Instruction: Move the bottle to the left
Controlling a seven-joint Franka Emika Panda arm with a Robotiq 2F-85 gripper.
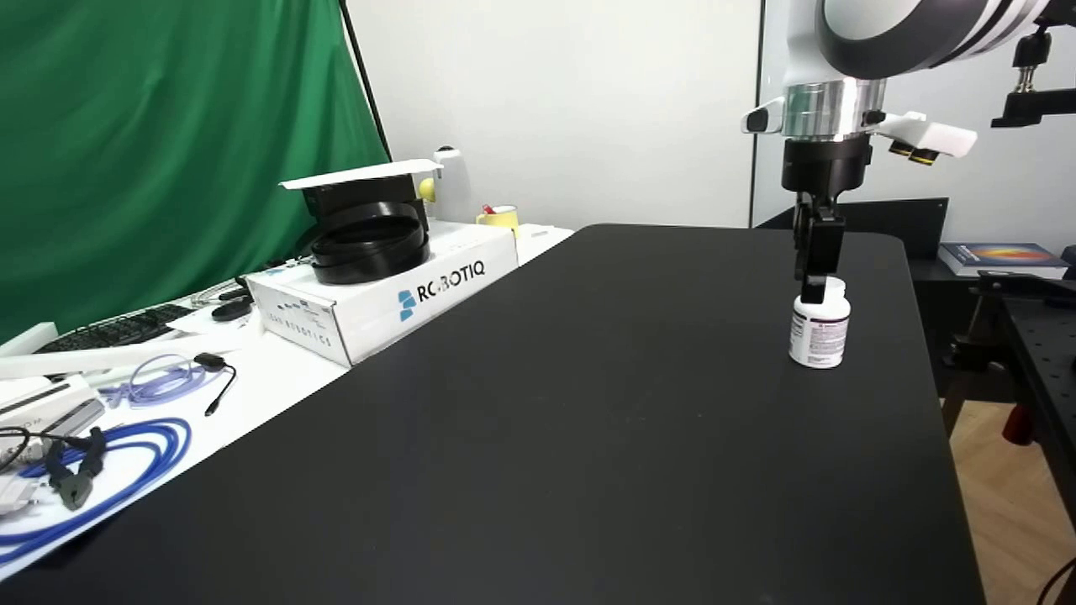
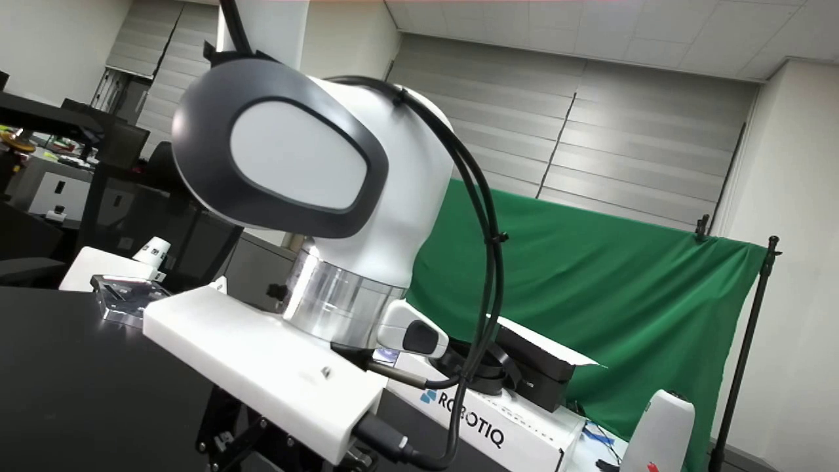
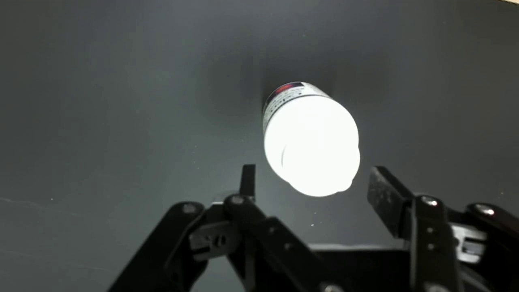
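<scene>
The bottle (image 1: 819, 336) is small and white with a white cap and a pale printed label. It stands upright on the black table near its right edge in an exterior view. My gripper (image 1: 812, 290) is right above it there, and a fingertip overlaps the cap. In the wrist view the bottle (image 3: 310, 134) is overexposed. The gripper's open fingers (image 3: 313, 182) stand to either side of the cap, with a gap on each side. In an exterior view the gripper's linkage (image 2: 242, 436) shows only partly at the bottom, and the bottle is out of view.
A white ROBOTIQ box (image 1: 420, 294) with black rings (image 1: 370, 244) on it stands on the white table beside the black table (image 1: 588, 403). Blue cable (image 1: 160, 437) and tools lie there. A clear plastic object (image 2: 124, 298) sits on the black table's far edge.
</scene>
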